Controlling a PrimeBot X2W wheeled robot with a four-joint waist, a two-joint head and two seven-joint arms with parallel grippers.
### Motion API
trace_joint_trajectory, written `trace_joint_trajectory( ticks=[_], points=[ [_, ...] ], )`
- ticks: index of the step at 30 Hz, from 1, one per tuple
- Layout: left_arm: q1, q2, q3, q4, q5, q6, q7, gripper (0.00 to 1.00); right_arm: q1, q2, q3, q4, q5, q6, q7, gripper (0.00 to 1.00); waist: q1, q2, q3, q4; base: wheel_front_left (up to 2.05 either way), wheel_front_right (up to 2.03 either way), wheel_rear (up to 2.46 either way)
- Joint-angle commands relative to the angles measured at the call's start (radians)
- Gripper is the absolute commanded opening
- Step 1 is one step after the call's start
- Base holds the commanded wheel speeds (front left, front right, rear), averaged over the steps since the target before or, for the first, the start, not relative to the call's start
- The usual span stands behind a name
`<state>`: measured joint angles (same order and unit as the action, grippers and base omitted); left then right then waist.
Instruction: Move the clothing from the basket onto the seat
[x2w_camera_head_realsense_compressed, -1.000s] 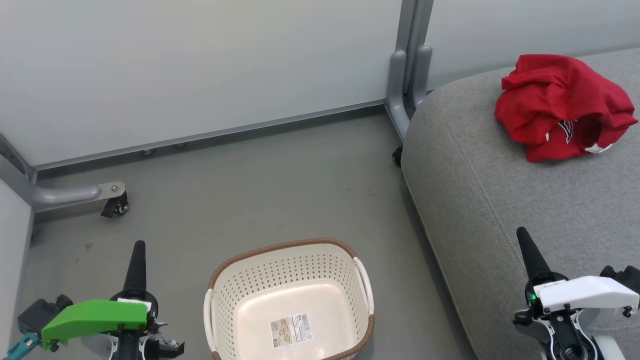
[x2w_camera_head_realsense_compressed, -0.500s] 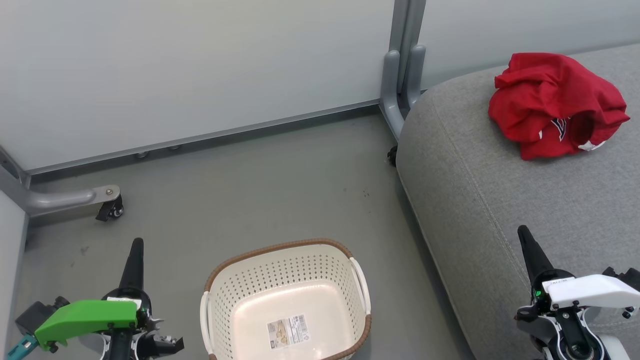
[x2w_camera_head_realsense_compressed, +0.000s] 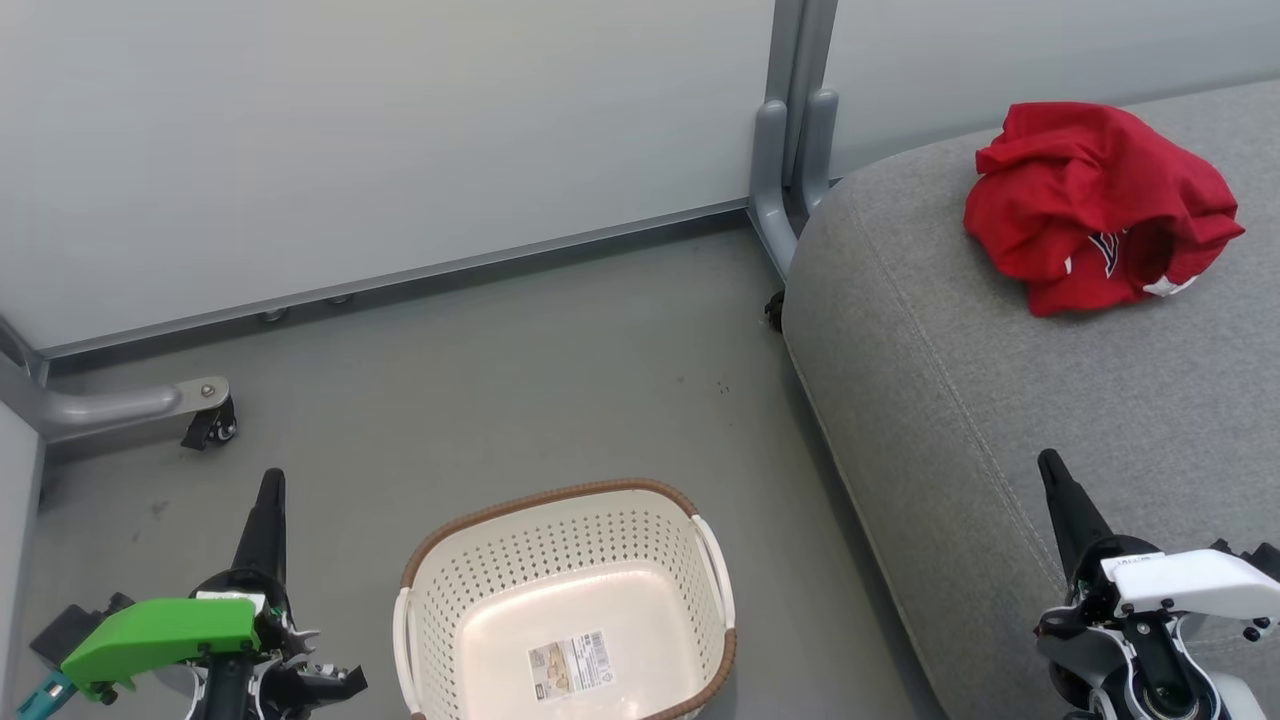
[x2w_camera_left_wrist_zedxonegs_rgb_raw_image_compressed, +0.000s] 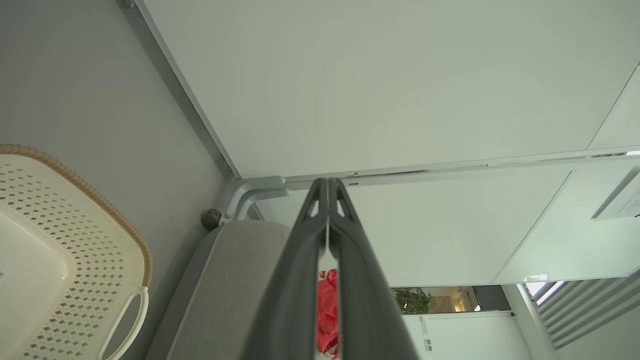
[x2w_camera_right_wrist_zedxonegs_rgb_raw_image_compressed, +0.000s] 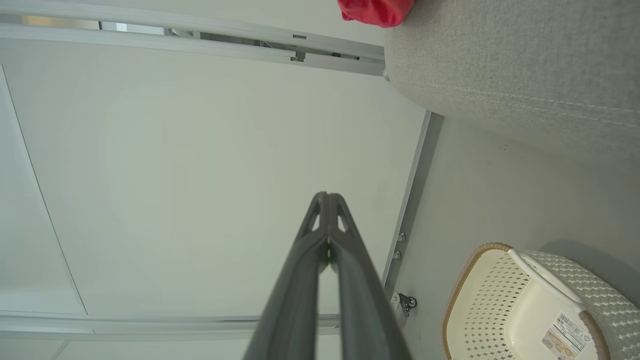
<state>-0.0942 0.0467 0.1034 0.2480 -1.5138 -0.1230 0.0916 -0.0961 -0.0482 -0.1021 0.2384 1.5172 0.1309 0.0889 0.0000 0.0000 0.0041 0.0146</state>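
The red clothing (x2w_camera_head_realsense_compressed: 1095, 203) lies crumpled on the grey seat (x2w_camera_head_realsense_compressed: 1000, 380) at the upper right of the head view, with white trim and part of dark lettering showing. The cream basket (x2w_camera_head_realsense_compressed: 565, 610) with its brown rim stands on the floor at bottom centre, holding nothing but the label sticker on its bottom. My left gripper (x2w_camera_head_realsense_compressed: 270, 485) is shut beside the basket's left side, holding nothing. Over the seat's near part, my right gripper (x2w_camera_head_realsense_compressed: 1050, 465) is also shut and holds nothing. The left wrist view has the clothing (x2w_camera_left_wrist_zedxonegs_rgb_raw_image_compressed: 327, 310) behind its fingertips; the right wrist view has the basket (x2w_camera_right_wrist_zedxonegs_rgb_raw_image_compressed: 530, 305) and clothing (x2w_camera_right_wrist_zedxonegs_rgb_raw_image_compressed: 375, 11).
Pale partition panels stand behind, joined by a grey post (x2w_camera_head_realsense_compressed: 790, 130) at the seat's corner. A grey leg with a caster wheel (x2w_camera_head_realsense_compressed: 205, 425) sits on the floor at left. The grey floor (x2w_camera_head_realsense_compressed: 520, 350) stretches between the panels, basket and seat.
The whole head view has shifted slightly leftward and tilted, so the camera has moved. Both grippers stay shut in nearly the same place; the clothing and basket have not moved.
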Motion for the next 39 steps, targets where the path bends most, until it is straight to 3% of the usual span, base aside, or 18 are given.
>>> trace_joint_trajectory(
  ticks=[1,13,39],
  points=[
    [-0.02,0.006,0.006,-0.004,-0.021,-0.006,0.004,0.0,-0.015,-0.006,-0.004,0.002,0.02,0.0,0.007,0.0,0.0,0.0,0.0,-0.001,0.0,0.0,0.0],
    [-0.022,0.006,0.013,-0.004,-0.104,-0.01,0.026,0.0,-0.017,-0.006,-0.013,0.008,0.101,0.0,0.028,0.0,0.0,0.0,-0.001,-0.014,0.0,0.0,0.0],
    [-0.019,0.006,0.013,-0.003,-0.1,-0.01,0.027,0.0,-0.016,-0.005,-0.014,0.008,0.098,0.0,0.028,0.0,0.0,0.0,-0.001,-0.015,0.0,0.0,0.0]
  ],
)
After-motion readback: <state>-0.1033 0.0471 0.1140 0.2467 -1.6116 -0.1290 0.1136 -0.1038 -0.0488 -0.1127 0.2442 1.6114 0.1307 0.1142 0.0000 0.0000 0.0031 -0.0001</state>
